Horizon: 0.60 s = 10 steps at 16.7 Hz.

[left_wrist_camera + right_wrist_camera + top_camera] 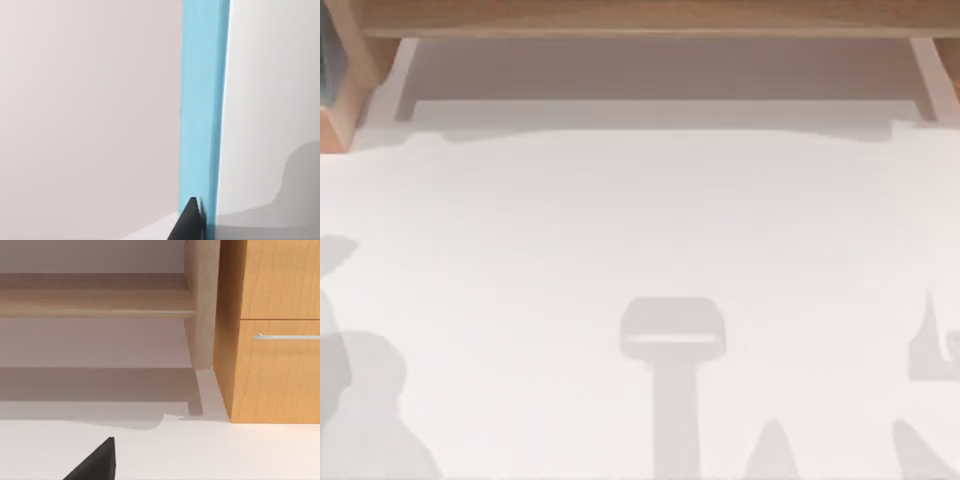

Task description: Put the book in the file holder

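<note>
left pincer (192, 222) | finger tip lying against blue book (200, 100) edge, long axis running away from it | grip width: cannot tell | right pincer (97, 462) idling over desk (640, 220) near wooden drawer cabinet (275, 330)

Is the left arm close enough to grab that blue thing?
Probably yes. In the left wrist view a dark fingertip sits right against the blue upright panel, likely the book or the file holder, with nothing between them. Whether the fingers actually clamp it, I cannot tell.
</note>
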Available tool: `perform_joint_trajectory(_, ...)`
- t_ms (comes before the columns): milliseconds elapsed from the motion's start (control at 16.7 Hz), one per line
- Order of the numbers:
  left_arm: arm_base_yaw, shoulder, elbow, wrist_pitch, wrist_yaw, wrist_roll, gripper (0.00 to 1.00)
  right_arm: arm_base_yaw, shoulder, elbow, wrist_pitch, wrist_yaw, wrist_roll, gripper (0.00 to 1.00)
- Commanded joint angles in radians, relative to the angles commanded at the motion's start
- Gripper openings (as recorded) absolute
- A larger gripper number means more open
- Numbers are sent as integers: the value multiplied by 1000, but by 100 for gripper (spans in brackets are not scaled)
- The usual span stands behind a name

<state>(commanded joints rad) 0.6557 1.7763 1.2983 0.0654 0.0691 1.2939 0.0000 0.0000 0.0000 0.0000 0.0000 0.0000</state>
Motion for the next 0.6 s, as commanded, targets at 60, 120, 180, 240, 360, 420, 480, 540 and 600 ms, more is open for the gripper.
perform_joint_trajectory(60, 21, 5, -61, 46, 40, 61, 0, 0, 0, 0, 0, 0, 0, 100)
perform_joint_trajectory(120, 33, 9, -117, 95, 82, 118, 0, 0, 0, 0, 0, 0, 0, 100)
perform_joint_trajectory(180, 33, 14, -166, 147, 126, 170, 0, 0, 0, 0, 0, 0, 0, 100)
perform_joint_trajectory(240, 27, 18, -210, 200, 171, 218, 0, 0, 0, 0, 0, 0, 0, 100)
perform_joint_trajectory(360, -2, 27, -281, 308, 259, 302, 0, 0, 0, 0, 0, 0, 0, 100)
perform_joint_trajectory(420, -25, 33, -307, 360, 300, 336, 0, 0, 0, 0, 0, 0, 0, 100)
perform_joint_trajectory(480, -49, 42, -328, 409, 339, 366, 0, 0, 0, 0, 0, 0, 0, 100)
perform_joint_trajectory(540, -73, 53, -344, 455, 374, 391, 0, 0, 0, 0, 0, 0, 0, 100)
perform_joint_trajectory(600, -97, 66, -355, 496, 405, 411, 0, 0, 0, 0, 0, 0, 0, 100)
